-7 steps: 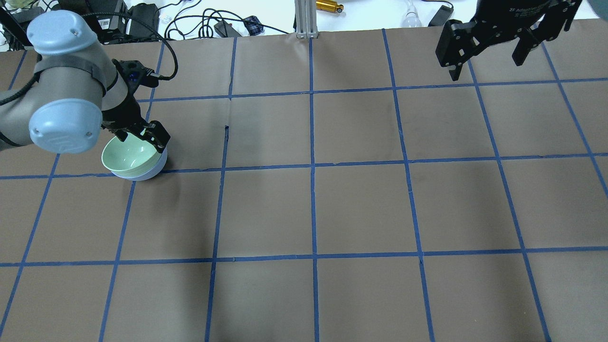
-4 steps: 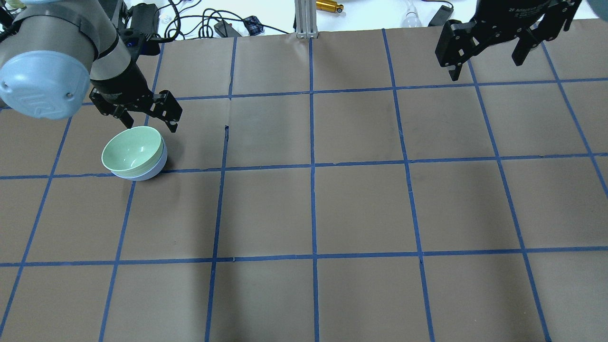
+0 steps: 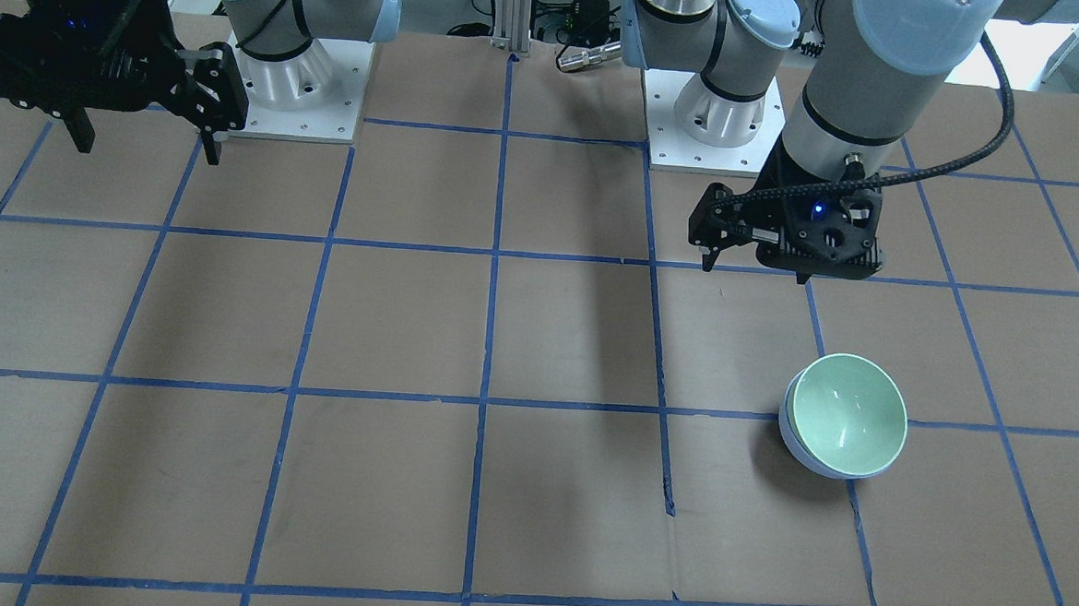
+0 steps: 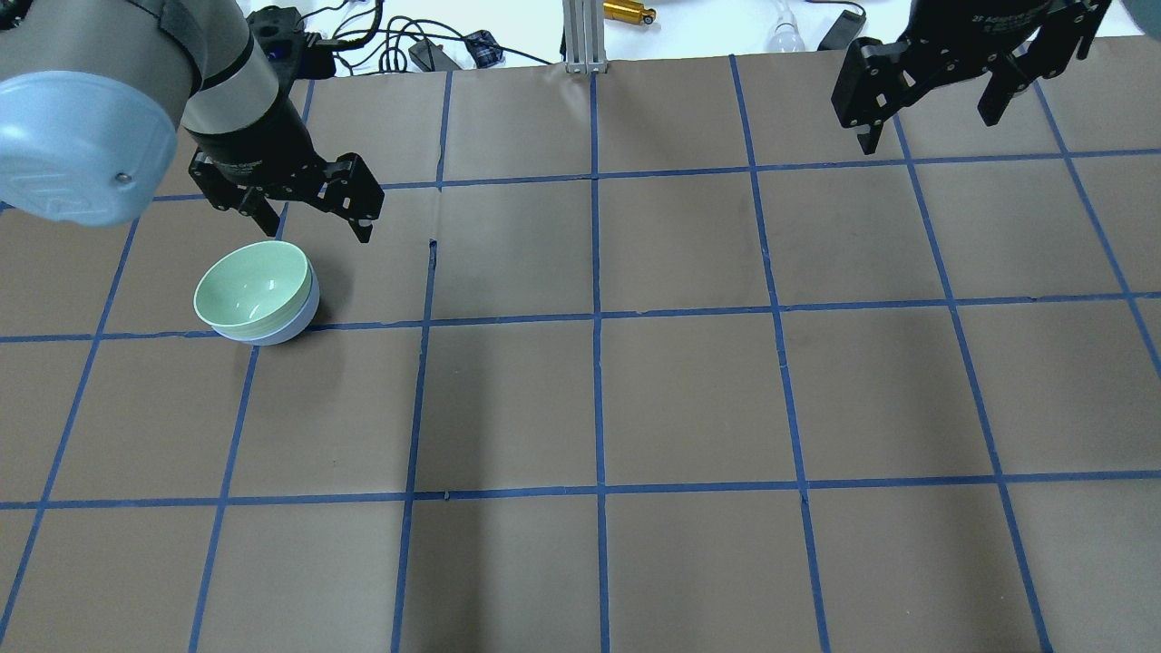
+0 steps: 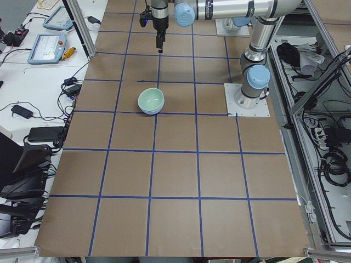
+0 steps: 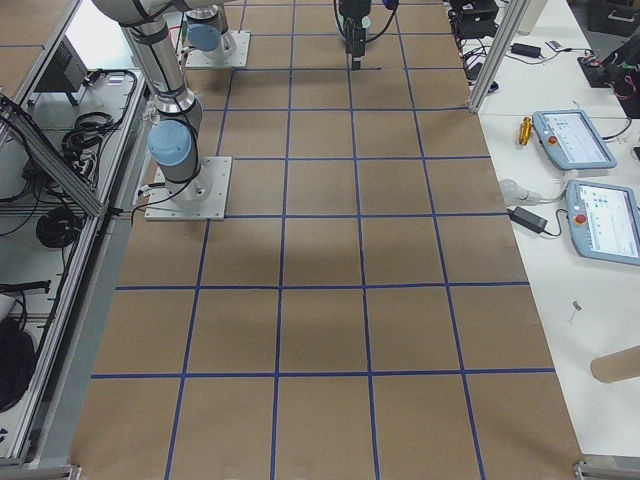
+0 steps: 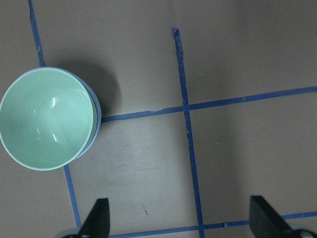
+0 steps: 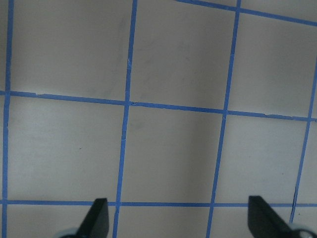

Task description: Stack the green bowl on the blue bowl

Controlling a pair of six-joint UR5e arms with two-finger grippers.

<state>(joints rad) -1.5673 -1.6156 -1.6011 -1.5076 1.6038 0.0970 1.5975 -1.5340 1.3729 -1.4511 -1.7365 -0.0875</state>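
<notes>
Brown paper covers the table [image 4: 689, 399], and blue tape [image 4: 596, 315] divides it into a grid of large squares. Beyond the far edge, black cables [image 4: 363, 41] lie tangled on a white bench.

The green bowl [image 4: 249, 283] sits nested inside the blue bowl [image 4: 272, 336], both upright with their mouths up. Only a thin crescent of the blue one shows beneath the green rim. The pair stands on the robot's left side of the table, with its base touching a tape line.

The left fingers [image 4: 358, 209] hang above the table just short of the stack, on the side nearer the robot. They are spread wide, hold nothing, and are clear of both bowls. In the left wrist view the bowls lie off to one side, outside the gap between the fingers.

The right fingers [image 4: 862, 100] hover at the far right of the table, well apart from the bowls. They too are spread apart with nothing between them, and only bare taped squares lie under them.
</notes>
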